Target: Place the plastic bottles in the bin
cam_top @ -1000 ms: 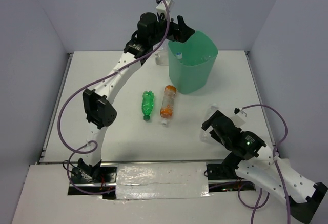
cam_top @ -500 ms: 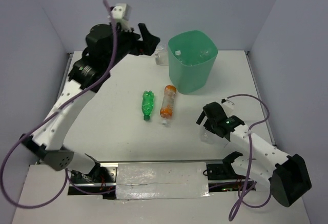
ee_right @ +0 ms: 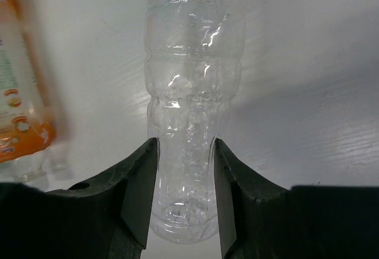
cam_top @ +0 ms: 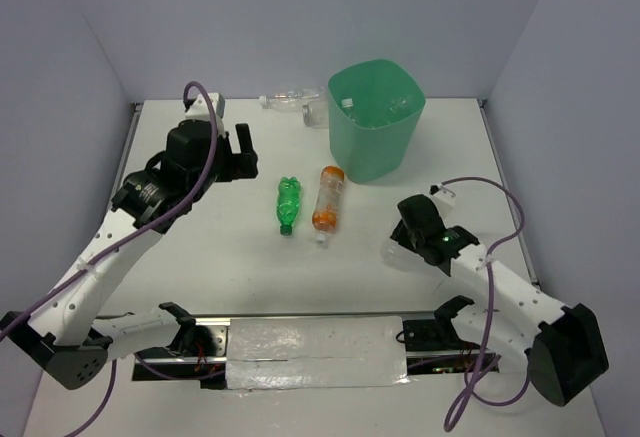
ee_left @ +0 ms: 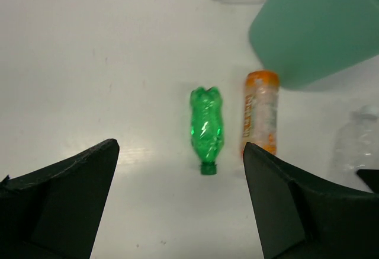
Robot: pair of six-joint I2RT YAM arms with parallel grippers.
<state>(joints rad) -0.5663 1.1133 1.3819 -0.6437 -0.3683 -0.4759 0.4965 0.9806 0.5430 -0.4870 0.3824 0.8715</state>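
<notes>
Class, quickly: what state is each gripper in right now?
Left gripper: open, holding nothing.
Right gripper: closed on a clear bottle.

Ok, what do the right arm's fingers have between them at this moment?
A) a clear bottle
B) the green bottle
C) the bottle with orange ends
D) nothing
A: in the right wrist view, the right fingers press against both sides of a clear bottle lying on the table.

I saw dim, uneven light; the white counter [ee_left: 89,63] looked grey, and the orange bottle [ee_right: 22,111] at nine o'clock was blurred.
</notes>
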